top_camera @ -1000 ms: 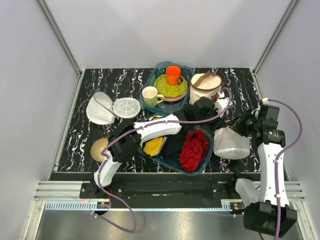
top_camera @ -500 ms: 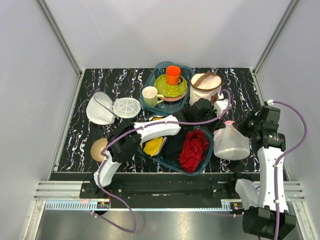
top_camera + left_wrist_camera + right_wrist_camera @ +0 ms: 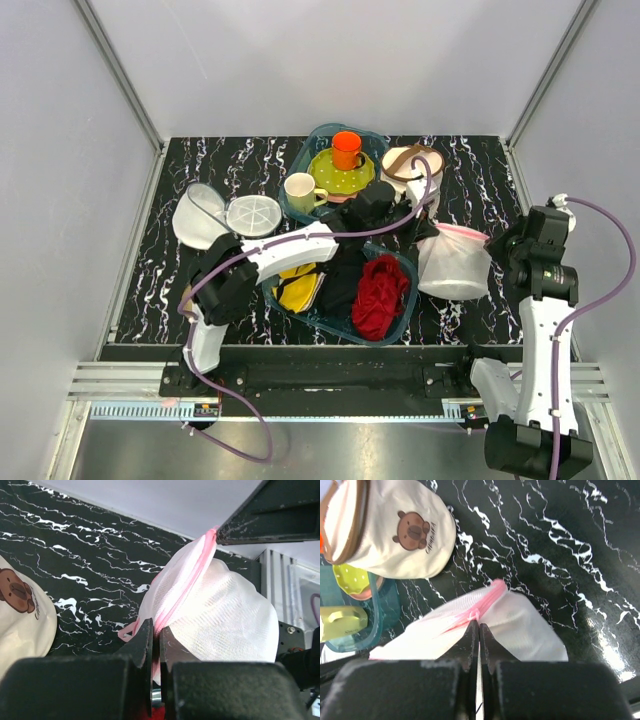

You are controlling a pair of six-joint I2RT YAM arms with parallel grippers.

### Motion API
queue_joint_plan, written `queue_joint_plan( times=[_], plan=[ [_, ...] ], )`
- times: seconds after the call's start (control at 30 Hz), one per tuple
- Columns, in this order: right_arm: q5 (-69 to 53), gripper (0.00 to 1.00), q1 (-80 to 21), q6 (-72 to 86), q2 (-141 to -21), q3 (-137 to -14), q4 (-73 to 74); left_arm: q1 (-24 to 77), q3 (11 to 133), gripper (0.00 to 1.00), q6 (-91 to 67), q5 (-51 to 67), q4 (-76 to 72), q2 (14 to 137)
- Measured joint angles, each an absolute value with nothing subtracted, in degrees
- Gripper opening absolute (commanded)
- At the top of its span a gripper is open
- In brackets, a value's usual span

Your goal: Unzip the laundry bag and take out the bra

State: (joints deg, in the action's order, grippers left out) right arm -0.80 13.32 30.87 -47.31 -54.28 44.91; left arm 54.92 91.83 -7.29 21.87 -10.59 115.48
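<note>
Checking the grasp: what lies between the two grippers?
The laundry bag, its pink zip rim pinched by the left gripper and right gripper; top and wrist views show it.

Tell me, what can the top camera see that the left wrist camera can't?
Only the top view shows the orange cup and the green plate. Only the left wrist view shows the brown bear print and the left claw pinching the pink zip trim up close. Both show the laundry bag, the cream basket and the black table.
</note>
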Motion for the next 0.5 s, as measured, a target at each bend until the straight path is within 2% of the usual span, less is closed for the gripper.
queue_joint_plan(
  times=[0.23,0.5],
  plan=[
    [2.2,0.00,13.2,30.9,-48.0,-60.1,45.3,53.6,86.5,0.00,-11.3,24.0,-17.2,110.3],
    [3.6,0.00,13.2,31.1,-50.6,-60.7,43.8,52.2,86.1,0.00,-14.9,25.3,-22.4,108.5]
  ],
)
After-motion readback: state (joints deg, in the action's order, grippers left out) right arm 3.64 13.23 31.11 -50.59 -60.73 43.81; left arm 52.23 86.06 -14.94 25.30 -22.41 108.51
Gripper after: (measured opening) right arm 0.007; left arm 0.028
